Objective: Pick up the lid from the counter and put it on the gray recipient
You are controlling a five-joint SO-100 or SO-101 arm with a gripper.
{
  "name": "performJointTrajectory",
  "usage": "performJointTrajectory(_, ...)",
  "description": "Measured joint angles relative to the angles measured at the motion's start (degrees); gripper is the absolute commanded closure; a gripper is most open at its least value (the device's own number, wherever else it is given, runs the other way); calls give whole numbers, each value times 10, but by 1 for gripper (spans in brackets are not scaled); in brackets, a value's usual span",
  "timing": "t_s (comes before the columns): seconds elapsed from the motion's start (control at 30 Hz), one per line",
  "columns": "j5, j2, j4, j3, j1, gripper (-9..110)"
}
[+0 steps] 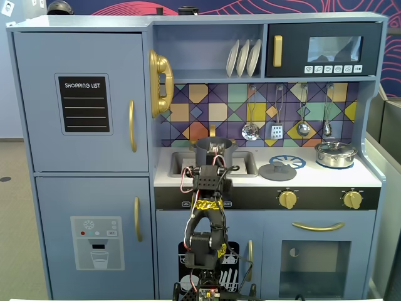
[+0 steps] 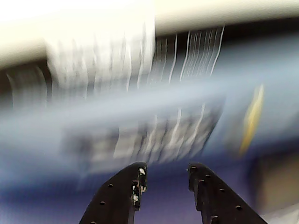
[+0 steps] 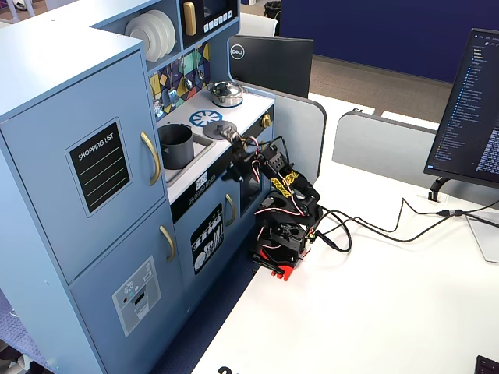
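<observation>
The lid (image 1: 277, 170), a flat dark-gray disc with a small knob, lies on the white counter just in front of the blue-and-white burner print. The gray recipient (image 1: 213, 149), a matte dark-gray pot, stands in the sink to its left and also shows in a fixed view (image 3: 176, 145). My gripper (image 2: 167, 167) is open and empty, and the wrist view is blurred, facing the kitchen's front panel below the counter edge. In a fixed view the gripper (image 3: 233, 140) reaches up at the counter's front edge, in front of the pot and left of the lid.
A shiny silver lidded pot (image 1: 336, 153) stands on the right burner. Utensils hang on the tiled back wall above the counter. Gold knobs (image 1: 287, 199) line the front panel. A monitor (image 3: 472, 109) and cables lie on the white table to the right.
</observation>
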Motion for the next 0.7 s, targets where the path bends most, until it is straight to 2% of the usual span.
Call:
performJointTrajectory(0.23,-13,-18,-224,25,118,102)
performJointTrajectory(0.4,2,-16,-544,163,193,102)
performJointTrajectory(0.47,2,-16,-634,194,204,102)
performJointTrajectory(0.7,2,-25,-679,207,232,102)
